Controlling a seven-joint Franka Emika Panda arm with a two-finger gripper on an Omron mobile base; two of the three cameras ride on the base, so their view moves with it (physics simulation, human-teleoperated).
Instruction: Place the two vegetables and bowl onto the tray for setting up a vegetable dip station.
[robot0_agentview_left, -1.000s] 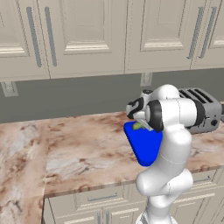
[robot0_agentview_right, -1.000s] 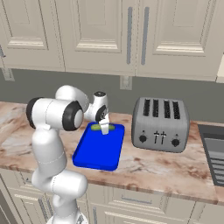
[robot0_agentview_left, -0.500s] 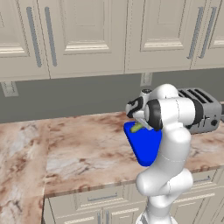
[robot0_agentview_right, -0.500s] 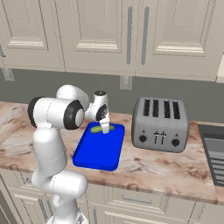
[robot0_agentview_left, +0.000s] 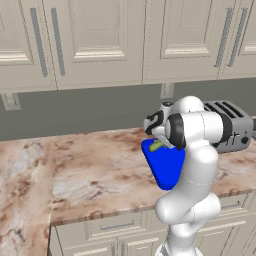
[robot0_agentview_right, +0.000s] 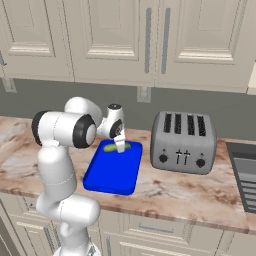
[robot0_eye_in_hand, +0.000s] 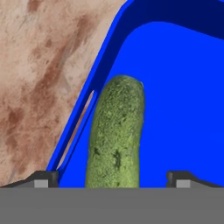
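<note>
A green cucumber (robot0_eye_in_hand: 116, 135) lies on the blue tray (robot0_eye_in_hand: 183, 87), close to the rim at one corner. My gripper (robot0_eye_in_hand: 113, 178) hangs just above it, open, with one fingertip (robot0_eye_in_hand: 43, 177) on each side and neither touching it. In the right base view the gripper (robot0_agentview_right: 120, 145) points down at the cucumber (robot0_agentview_right: 117, 148) at the far end of the tray (robot0_agentview_right: 112, 172). From the left base camera, the cucumber (robot0_agentview_left: 156, 146) rests on the tray (robot0_agentview_left: 165, 167) under the gripper (robot0_agentview_left: 162, 142). The bowl is out of view.
A grey toaster (robot0_agentview_right: 184, 142) stands on the marble counter just right of the tray and also appears behind my arm as the toaster (robot0_agentview_left: 235, 127). A sink (robot0_agentview_right: 245, 170) lies at the far right. Cabinets hang above the back wall.
The jaws have spread wide and let go of the cucumber, which now rests on the tray. The arm has hardly moved.
</note>
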